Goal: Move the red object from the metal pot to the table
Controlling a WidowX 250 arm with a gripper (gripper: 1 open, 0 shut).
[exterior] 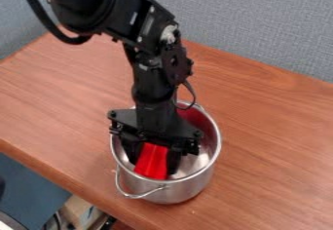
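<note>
No readable text, labels, brands or numbers for you anywhere: arm, pot, bench all unmarked.

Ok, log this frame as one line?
stage: grasp in pot | gripper: shut on red object | red object: inside pot, not lifted | table: no red object yet

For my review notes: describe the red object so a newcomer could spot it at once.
On the brown wooden table, near its front edge, stands a shiny metal pot. Inside it, under the black end effector, lies the red object: the only bright red thing in view.
</note>
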